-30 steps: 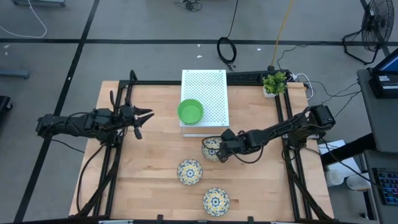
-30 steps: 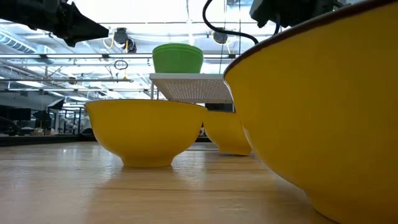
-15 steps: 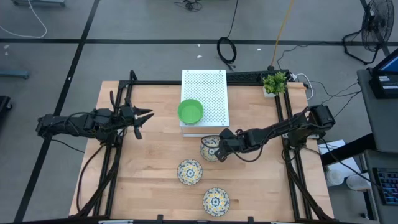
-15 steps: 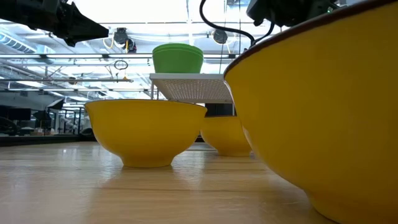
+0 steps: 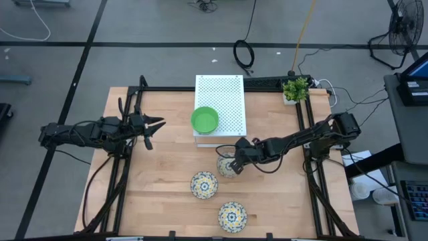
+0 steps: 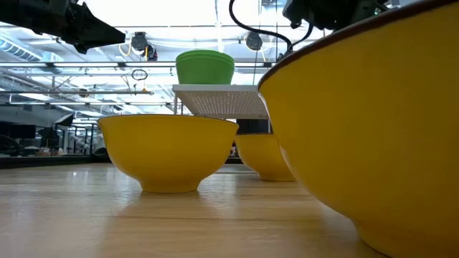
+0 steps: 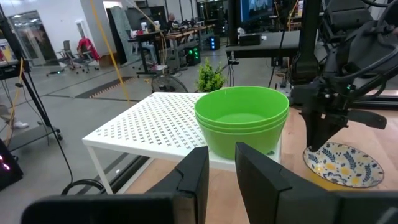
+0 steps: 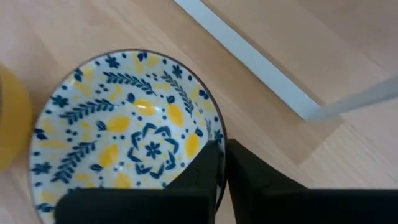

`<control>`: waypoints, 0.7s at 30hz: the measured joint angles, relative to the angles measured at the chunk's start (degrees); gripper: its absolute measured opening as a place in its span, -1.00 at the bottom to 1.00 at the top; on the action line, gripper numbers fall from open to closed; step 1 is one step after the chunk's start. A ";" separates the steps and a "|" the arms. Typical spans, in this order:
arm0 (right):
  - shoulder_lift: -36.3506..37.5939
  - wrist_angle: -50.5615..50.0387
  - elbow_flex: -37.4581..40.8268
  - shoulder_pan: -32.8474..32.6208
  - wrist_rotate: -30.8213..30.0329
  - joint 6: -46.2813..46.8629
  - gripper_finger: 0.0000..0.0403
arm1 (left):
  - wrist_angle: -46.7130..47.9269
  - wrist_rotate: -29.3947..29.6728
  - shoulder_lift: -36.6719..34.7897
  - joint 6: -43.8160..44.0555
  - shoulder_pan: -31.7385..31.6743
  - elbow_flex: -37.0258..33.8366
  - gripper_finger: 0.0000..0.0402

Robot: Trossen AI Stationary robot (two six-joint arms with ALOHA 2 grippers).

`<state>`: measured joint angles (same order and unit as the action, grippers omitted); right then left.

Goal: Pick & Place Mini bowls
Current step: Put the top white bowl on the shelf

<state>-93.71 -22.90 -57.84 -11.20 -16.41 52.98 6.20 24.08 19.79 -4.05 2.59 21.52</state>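
Stacked green mini bowls stand on the near-left corner of the white perforated box. Three floral mini bowls, yellow outside, rest on the wooden table: one just in front of the box, one toward the near edge and one nearest the edge. My right gripper is shut on the first bowl. My left gripper hovers at the table's left, open, pointing level at the green bowls. My right gripper pinches the rim of the floral bowl on its right side, one finger inside the bowl and one outside. The fingers slant down from the table's right. The bowl sits upright with its base on the table.
A small potted plant stands at the far right corner. Black frame rails run along both sides of the table. Bare wood lies on the left half, in front of my left gripper.
My right gripper has shut on the rim of the floral bowl in front of the box. The bowl has slid a little toward the near edge and stays on the table.
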 joint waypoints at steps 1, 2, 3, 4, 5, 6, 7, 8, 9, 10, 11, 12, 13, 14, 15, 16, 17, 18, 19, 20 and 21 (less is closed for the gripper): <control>0.02 0.49 -0.02 0.00 -0.04 -0.42 -0.96 | 0.00 -0.01 0.00 -0.12 0.00 0.00 -0.57; 0.06 1.07 -0.02 0.00 -0.02 -1.00 -0.97 | 0.00 -0.01 0.00 -0.13 0.00 0.00 -0.57; 0.05 1.59 -0.02 0.00 0.00 -1.49 -0.97 | 0.00 -0.01 0.00 -0.14 0.00 0.00 -0.57; 0.03 1.92 -0.02 0.00 0.00 -1.92 -0.96 | 0.00 -0.01 0.00 -0.16 0.02 0.00 -0.57; 0.02 2.17 -0.02 0.00 0.00 -2.45 -0.96 | 0.00 -0.01 0.00 -0.16 0.01 0.00 -0.57; 0.00 2.26 -0.02 -0.01 0.00 -2.90 -0.95 | 0.00 -0.01 0.00 -0.16 0.02 0.00 -0.57; 0.00 2.31 -0.02 0.00 0.00 -3.21 -0.95 | 0.00 -0.01 0.00 -0.18 0.02 0.00 -0.57; 0.00 2.37 -0.02 0.00 0.00 -3.55 -0.95 | 0.00 -0.01 0.00 -0.16 0.02 0.00 -0.57; 0.00 2.53 -0.02 0.00 0.00 -4.09 -0.95 | 0.00 -0.01 0.00 -0.17 0.02 0.00 -0.57; 0.00 2.74 -0.02 0.00 0.00 -4.55 -0.96 | 0.00 -0.01 0.00 -0.18 0.02 0.00 -0.57; 0.00 3.02 -0.02 0.00 0.00 -5.05 -0.97 | 0.00 -0.01 0.00 -0.18 0.01 0.00 -0.57; 0.00 3.34 -0.02 0.00 -0.02 -5.71 -0.98 | 0.00 -0.01 0.00 -0.18 0.02 0.00 -0.57; 0.00 3.68 -0.02 -0.02 0.00 -6.29 -0.98 | 0.00 -0.01 0.00 -0.18 0.01 0.00 -0.57; 0.00 4.02 -0.02 0.00 0.02 -6.97 -0.98 | 0.00 -0.01 0.00 -0.18 0.01 0.00 -0.57; 0.00 4.46 -0.02 -0.01 0.08 -7.70 -0.98 | 0.00 -0.01 0.00 -0.18 0.01 0.00 -0.57; 0.00 4.92 -0.02 -0.02 0.15 -8.47 -0.98 | 0.00 -0.01 0.00 -0.18 0.02 0.00 -0.57; 0.04 5.31 -0.02 -0.02 0.19 -9.13 -0.98 | 0.00 -0.01 0.00 -0.18 0.02 0.00 -0.57; 0.34 5.38 -0.02 -0.02 0.22 -9.77 -0.99 | 0.00 -0.01 0.00 -0.18 0.02 0.00 -0.57; 0.58 5.47 -0.02 -0.02 0.22 -10.26 -0.99 | 0.01 -0.01 0.00 -0.18 0.02 0.00 -0.57; 0.78 5.62 -0.02 -0.02 0.22 -10.54 -0.99 | 0.00 -0.01 0.00 -0.18 0.02 0.00 -0.57; 1.19 5.56 -0.02 -0.06 0.18 -10.89 -0.99 | 0.00 0.01 0.00 -0.18 0.02 0.00 -0.57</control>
<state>-92.51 -17.34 -57.87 -11.26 -16.22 42.10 6.20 24.09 19.79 -4.23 2.61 21.52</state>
